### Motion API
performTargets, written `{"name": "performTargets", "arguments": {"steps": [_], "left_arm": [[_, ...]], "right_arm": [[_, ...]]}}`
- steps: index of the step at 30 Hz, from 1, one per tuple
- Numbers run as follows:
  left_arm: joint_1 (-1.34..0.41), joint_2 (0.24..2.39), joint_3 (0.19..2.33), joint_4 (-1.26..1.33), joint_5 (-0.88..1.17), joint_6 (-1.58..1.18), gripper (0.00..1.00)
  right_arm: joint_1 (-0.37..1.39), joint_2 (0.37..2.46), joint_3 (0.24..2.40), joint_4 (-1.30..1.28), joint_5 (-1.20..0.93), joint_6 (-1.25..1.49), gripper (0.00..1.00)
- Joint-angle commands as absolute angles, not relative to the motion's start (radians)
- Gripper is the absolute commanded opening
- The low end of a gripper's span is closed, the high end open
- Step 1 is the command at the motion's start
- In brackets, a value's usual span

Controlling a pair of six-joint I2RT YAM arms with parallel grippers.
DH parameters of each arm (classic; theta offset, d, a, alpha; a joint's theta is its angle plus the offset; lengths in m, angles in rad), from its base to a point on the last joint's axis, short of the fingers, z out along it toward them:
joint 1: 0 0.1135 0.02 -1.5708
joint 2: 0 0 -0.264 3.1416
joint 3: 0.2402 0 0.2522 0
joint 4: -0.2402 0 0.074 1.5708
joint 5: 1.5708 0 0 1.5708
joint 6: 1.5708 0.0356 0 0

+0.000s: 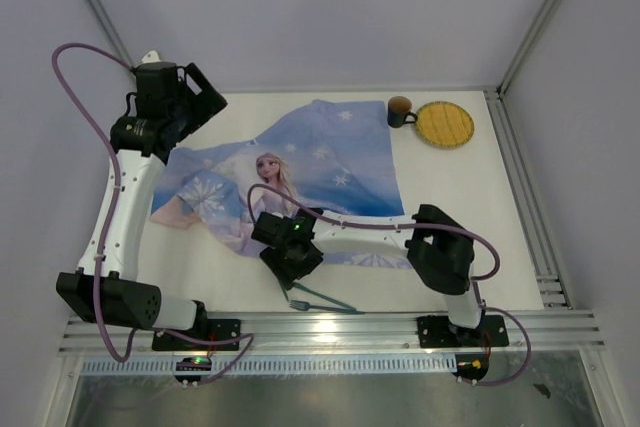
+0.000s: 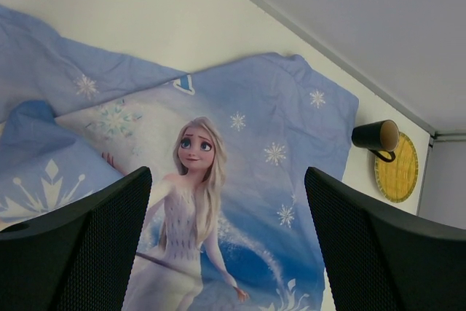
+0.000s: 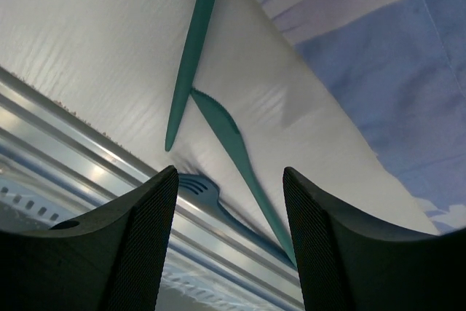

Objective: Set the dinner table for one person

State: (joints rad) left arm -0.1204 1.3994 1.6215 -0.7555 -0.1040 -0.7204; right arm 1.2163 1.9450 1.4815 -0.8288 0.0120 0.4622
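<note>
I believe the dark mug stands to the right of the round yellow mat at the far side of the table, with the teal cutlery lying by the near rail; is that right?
Not quite: the dark mug stands to the left of the round yellow mat, not the right, as the top external view shows. The teal cutlery does lie by the near rail.

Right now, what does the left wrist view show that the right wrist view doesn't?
Only the left wrist view: the dark mug beside the yellow round mat, and the girl printed on the blue cloth. Only the right wrist view: the teal knife, a second teal handle, the blue fork and the aluminium rail. Both: the blue cloth, the white dinner table, and each view's own gripper, left gripper and right gripper, jaws apart and empty.
</note>
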Motion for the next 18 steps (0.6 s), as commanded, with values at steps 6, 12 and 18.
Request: {"name": "performTargets", "arguments": {"steps": [6, 12, 18], "left_arm": [[-0.121, 1.342, 1.6, -0.747, -0.089, -0.69, 0.88], [-0.121, 1.328, 1.578, -0.752, -0.104, -0.681, 0.88], [-0.121, 1.321, 1.574, -0.761, -0.113, -0.673, 0.88]], "right_arm": [[1.219, 2.052, 1.634, -0.766, -0.04, 0.462, 0.63], [1.218, 2.095, 1.72, -0.792, -0.037, 0.471, 0.63], [1.216, 2.098, 1.706, -0.781, -0.051, 0.482, 0.63]]}}
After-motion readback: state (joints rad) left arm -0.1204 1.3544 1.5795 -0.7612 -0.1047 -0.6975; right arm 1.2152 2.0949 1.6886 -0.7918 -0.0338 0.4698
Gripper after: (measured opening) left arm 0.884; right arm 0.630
